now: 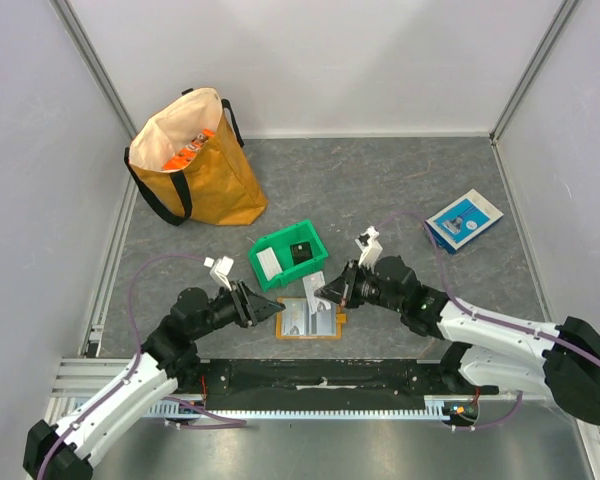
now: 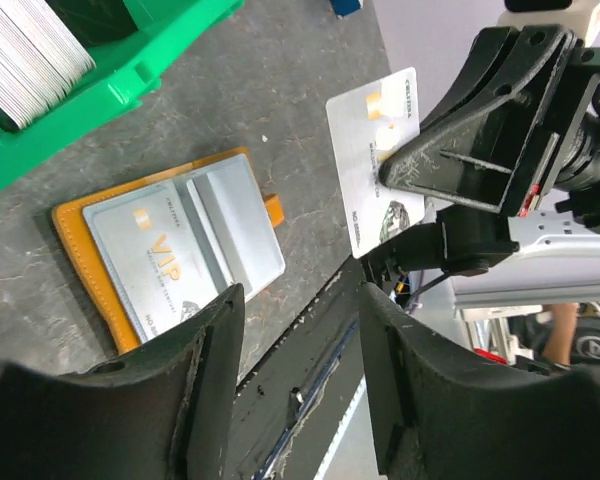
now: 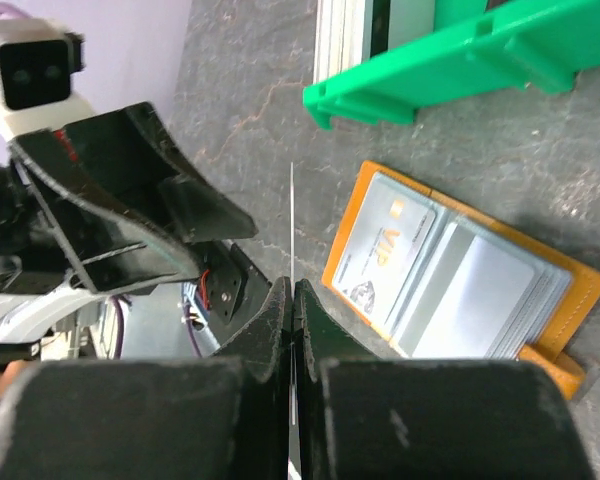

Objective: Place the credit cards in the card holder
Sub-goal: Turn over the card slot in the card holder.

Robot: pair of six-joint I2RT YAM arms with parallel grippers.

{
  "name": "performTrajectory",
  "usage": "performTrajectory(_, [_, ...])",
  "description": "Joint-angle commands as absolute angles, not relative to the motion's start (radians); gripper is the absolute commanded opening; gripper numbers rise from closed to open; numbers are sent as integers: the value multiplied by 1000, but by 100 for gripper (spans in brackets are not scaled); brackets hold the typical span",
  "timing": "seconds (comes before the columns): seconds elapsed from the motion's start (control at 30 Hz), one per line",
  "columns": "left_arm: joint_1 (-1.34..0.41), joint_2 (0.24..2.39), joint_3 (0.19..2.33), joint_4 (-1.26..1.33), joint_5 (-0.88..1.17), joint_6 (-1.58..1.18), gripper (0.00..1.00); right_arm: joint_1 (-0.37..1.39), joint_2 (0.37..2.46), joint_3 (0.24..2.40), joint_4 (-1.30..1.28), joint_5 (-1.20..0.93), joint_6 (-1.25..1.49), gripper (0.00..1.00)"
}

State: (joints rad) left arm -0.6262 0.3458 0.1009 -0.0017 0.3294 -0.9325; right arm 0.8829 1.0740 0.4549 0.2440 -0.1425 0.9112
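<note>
1. Right gripper (image 3: pixel 292 295): pinches one white credit card (image 2: pixel 375 150) by its long side, likely poised for handing to the left gripper.
2. Card holder (image 3: pixel 490 290): lies open, flat on the table (image 1: pixel 380 190) between both arms, sleeves exposed.
3. Left gripper (image 2: pixel 300 310): gapes empty nearby.

1. Your left arm (image 1: pixel 130 385) and right arm (image 1: pixel 490 335) had white shells with black joints.
2. You saw a purple cable (image 1: pixel 130 295) looping beside each.
3. The left claw (image 1: pixel 278 308) and right claw (image 1: pixel 320 290) were black, scuffed plastic, with white camera blocks (image 1: pixel 218 267) at the wrists.

card (image 3: pixel 292 215) edge-on, face hidden, green bin (image 3: pixel 430 70) cut by top edge
</note>
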Motion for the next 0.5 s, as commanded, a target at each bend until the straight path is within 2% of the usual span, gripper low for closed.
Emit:
performTrajectory(0.0, [-632, 405, 0, 352, 416, -1066, 53, 907, 1023, 379, 426, -163, 1008, 0])
performTrajectory(0.23, [-637, 521, -58, 592, 408, -1111, 52, 920, 1032, 328, 549, -193, 1060, 0])
performTrajectory(0.47, [-655, 661, -32, 682, 411, -1100, 52, 928, 1052, 316, 627, -202, 1086, 0])
